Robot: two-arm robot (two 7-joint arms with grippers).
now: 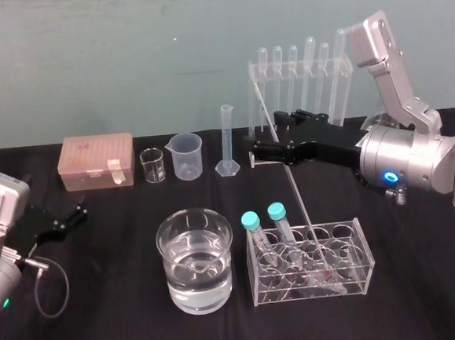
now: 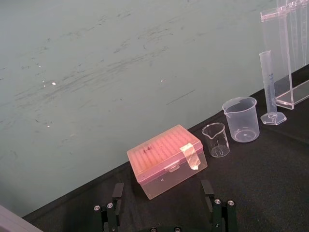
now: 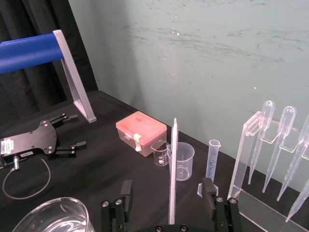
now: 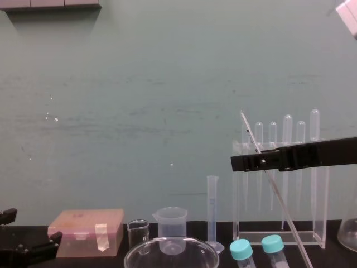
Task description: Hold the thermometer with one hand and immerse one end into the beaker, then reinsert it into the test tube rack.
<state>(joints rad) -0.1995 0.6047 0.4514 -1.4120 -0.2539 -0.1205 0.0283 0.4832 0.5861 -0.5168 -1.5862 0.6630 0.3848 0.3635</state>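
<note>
- The right pincer (image 1: 266, 139) is reaching in from the right above the middle of the tabletop (image 1: 121, 320), at about the height of the upper part of the thermometer (image 1: 294, 190).
- Its fingers are standing apart, one on each side of the thermometer. The right wrist view is showing a gap between the rod (image 3: 172, 169) and each finger, so the right pincer (image 3: 167, 187) is not clamping it.
- The thermometer is leaning. Its lower end is resting inside the test tube rack (image 1: 365, 263) at the front, and its top is tilting back and to the left, in front of the pipette stand (image 1: 299, 78).
- In the chest view the thermometer (image 4: 286, 212) is crossing the right pincer (image 4: 237, 162) on a slant.
- Two teal-capped tubes (image 1: 251, 219) are also leaning in the left end of the test tube rack.
- The beaker (image 1: 171, 269) is sitting just beside the rack on its left, roughly half full of clear liquid.
- Along the back, from left to right, a pink box (image 1: 97, 160), a small glass beaker (image 1: 153, 165), a plastic beaker (image 1: 187, 156) and a graduated cylinder (image 1: 227, 138) are standing in a row.
- The left pincer (image 1: 81, 211) is hovering above the tabletop at the far left, well apart from the glassware, its fingers (image 2: 117, 192) spread and gripping nothing.
</note>
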